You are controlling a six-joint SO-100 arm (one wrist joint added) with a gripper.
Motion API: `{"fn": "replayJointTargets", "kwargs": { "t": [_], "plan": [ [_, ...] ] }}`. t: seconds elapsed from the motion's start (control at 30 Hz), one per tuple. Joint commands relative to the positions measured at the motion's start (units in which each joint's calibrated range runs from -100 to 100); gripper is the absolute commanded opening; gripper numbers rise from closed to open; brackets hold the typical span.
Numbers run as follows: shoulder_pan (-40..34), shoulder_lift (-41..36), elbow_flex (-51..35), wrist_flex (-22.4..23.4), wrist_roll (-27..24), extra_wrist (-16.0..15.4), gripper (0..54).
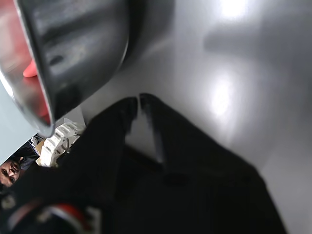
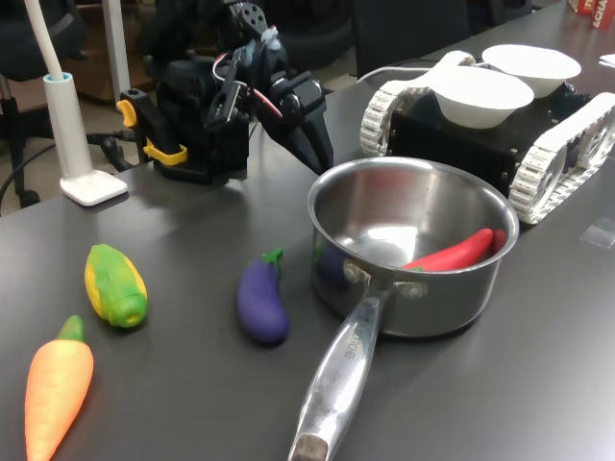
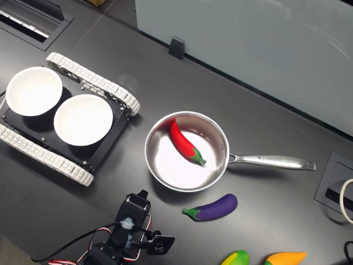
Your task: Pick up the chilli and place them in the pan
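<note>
The chilli (image 3: 183, 142) lies inside the pan (image 3: 160, 171), so the main job looks done. In the second exterior view it rests on the pan's shiny floor, with its green cap pointing toward the side where the long handle sticks out. In the first exterior view its red body leans against the inner wall of the pan. The claw (image 1: 139, 100) is outside the pan, just beside the rim, and it holds nothing. Its two tips are almost together, with only a thin gap between them. The purple eggplant (image 3: 212, 207) lies on the table (image 3: 287, 221) near the pan, on the handle side. I think all that is left is for the arm to move away from the pan and rest.
</note>
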Motion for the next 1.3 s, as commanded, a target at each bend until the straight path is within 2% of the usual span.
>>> {"fn": "replayJointTargets", "kwargs": {
  "t": [0.0, 0.23, 0.8, 0.9, 1.27],
  "plan": [
    [0.91, 0.18, 0.96, -4.56, 0.39, -0.5, 0.1],
    [1.26, 0.18, 6.14, -8.31, 0.59, -0.5, 0.1],
    [1.49, 0.18, 7.05, -8.83, 1.17, -0.83, 0.2],
    [-0.01, 0.09, 7.05, -8.83, 1.95, -0.83, 2.3],
    [-1.27, 0.09, 7.05, -8.83, 2.74, -0.83, 0.2]
  ]
}}
